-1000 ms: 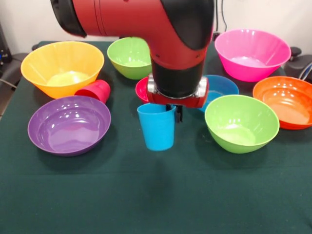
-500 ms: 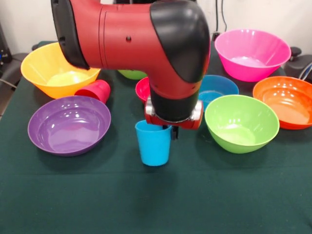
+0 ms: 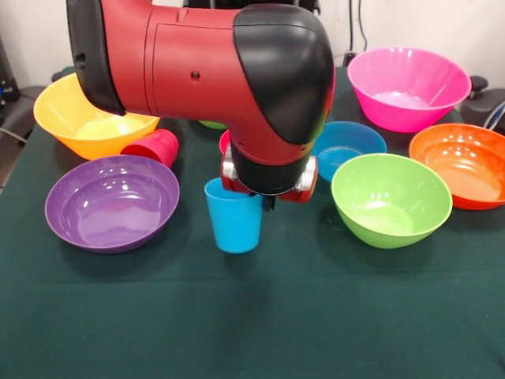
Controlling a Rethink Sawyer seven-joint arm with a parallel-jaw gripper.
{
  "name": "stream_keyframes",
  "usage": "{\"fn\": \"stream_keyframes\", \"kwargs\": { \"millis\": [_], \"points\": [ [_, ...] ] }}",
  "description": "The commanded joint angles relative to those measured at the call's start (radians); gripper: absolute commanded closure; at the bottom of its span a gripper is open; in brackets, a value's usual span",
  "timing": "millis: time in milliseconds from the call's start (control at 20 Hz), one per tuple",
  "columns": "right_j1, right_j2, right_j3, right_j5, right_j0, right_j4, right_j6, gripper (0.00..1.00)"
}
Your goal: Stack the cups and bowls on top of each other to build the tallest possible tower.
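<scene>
Right now I see the sky-blue cup (image 3: 233, 226) upright near the table's middle, its rim tucked under my gripper (image 3: 267, 199); fingers mostly hidden, so I can't tell whether they grip it. Red cup (image 3: 154, 148) lies tipped, left of it, between the yellow-orange bowl (image 3: 91, 118) and purple bowl (image 3: 111, 200). Small blue bowl (image 3: 349, 144) sits right and farther back, near lime green bowl (image 3: 390, 199) just in front of it. Orange bowl (image 3: 464, 164) far right, pink bowl (image 3: 408, 87) behind it. Dark green table (image 3: 252, 316).
</scene>
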Motion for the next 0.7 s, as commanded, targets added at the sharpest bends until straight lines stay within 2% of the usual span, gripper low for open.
{"fn": "stream_keyframes", "kwargs": {
  "millis": [50, 300, 700],
  "points": [
    [0.052, 0.017, -0.183, 0.199, 0.048, -0.081, -0.092, 1.0],
    [0.119, 0.052, -0.353, 0.312, 0.077, -0.101, -0.08, 1.0],
    [0.229, 0.135, -0.554, 0.344, 0.105, -0.162, -0.08, 1.0]
  ]
}}
